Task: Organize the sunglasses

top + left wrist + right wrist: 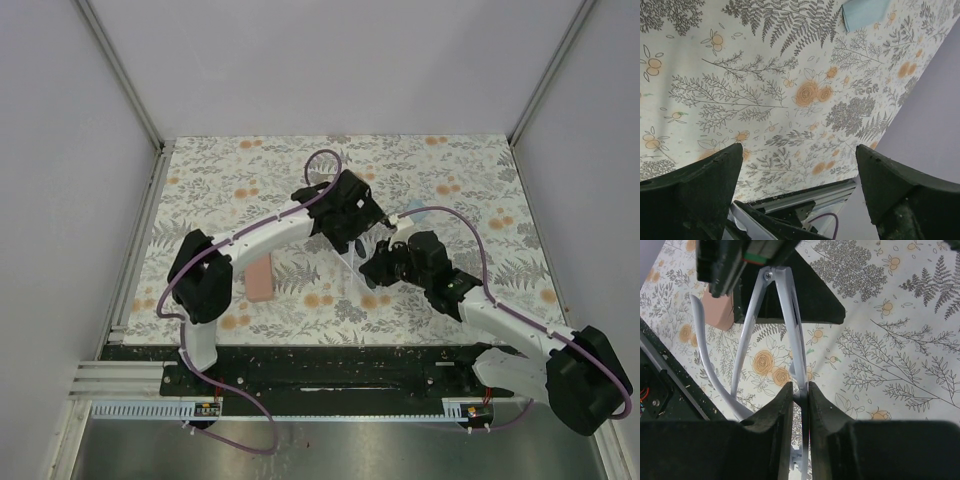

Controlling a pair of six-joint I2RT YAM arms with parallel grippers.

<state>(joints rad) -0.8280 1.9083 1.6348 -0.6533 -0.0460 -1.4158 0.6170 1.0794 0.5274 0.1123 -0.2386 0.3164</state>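
The white-framed sunglasses (792, 320) hang just above the flowered tablecloth (450, 190) at mid-table. My right gripper (800, 385) is shut on their thin frame, and the white temples spread out to the left of the fingers. In the top view the right gripper (373, 268) sits just right of the sunglasses (350, 264). My left gripper (355, 238) hovers right behind them, its black body at the top of the right wrist view. In its own view the left gripper (799, 149) stands wide open with tablecloth and part of the sunglasses showing between the fingers.
A pink case (260, 277) lies left of the grippers, also seen in the right wrist view as the pink case (720, 312). A light blue cloth (865, 12) lies on the tablecloth ahead of the left gripper. A black rail (320, 365) runs along the near edge.
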